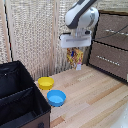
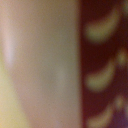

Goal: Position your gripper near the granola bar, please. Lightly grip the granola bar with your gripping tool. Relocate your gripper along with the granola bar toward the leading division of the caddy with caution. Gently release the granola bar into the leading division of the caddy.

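Two small round bowls sit on the pale wooden plank surface (image 1: 95, 100): a yellow bowl (image 1: 45, 82) and, just beside it and nearer the camera, a blue bowl (image 1: 56, 97). Both lie between the arm and the large black soft-sided fabric caddy (image 1: 20, 100), which fills the lower corner on the exterior view's left. A cross divider (image 1: 14, 96) splits the caddy into compartments, and both look dark inside.

Above the far part of the surface, the bulky white hand (image 1: 76, 50) hangs from the arm with the flat rectangular granola bar packet (image 1: 75, 56), printed in yellow, orange and red, clamped between its short fingers. The packet dangles upright; whether its lower end touches the boards I cannot tell. It is well apart from the caddy.

A brown wooden drawer cabinet (image 1: 111, 45) stands close on the exterior view's right of the hand, and a light woven screen (image 1: 35, 35) runs behind everything.

Up close, the wrist view is only a blur: a pale pinkish band beside a dark red patch with yellowish curved marks.
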{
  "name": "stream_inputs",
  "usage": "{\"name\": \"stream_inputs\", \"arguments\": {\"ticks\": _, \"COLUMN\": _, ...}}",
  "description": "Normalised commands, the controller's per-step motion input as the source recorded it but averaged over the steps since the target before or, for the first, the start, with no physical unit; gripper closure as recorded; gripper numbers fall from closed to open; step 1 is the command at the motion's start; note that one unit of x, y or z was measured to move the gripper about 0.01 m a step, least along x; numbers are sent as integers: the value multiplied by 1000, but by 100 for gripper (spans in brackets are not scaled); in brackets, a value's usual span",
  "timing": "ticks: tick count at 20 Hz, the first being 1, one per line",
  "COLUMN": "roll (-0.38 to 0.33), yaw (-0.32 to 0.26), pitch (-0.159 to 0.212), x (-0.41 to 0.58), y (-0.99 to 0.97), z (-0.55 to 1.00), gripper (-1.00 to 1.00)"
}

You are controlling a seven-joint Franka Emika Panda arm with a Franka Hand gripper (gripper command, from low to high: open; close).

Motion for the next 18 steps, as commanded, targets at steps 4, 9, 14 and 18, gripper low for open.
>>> {"name": "stream_inputs", "arguments": {"ticks": 4, "roll": 28, "yaw": 39, "pitch": 69, "x": 20, "y": 472, "z": 745, "gripper": 100}}
{"name": "stream_inputs", "arguments": {"ticks": 9, "roll": 1, "yaw": 55, "pitch": 57, "x": 0, "y": 597, "z": 662, "gripper": 100}}
{"name": "stream_inputs", "arguments": {"ticks": 14, "roll": 0, "yaw": 33, "pitch": 40, "x": 0, "y": 646, "z": 591, "gripper": 100}}
{"name": "stream_inputs", "arguments": {"ticks": 18, "roll": 0, "yaw": 0, "pitch": 17, "x": 0, "y": 739, "z": 493, "gripper": 100}}
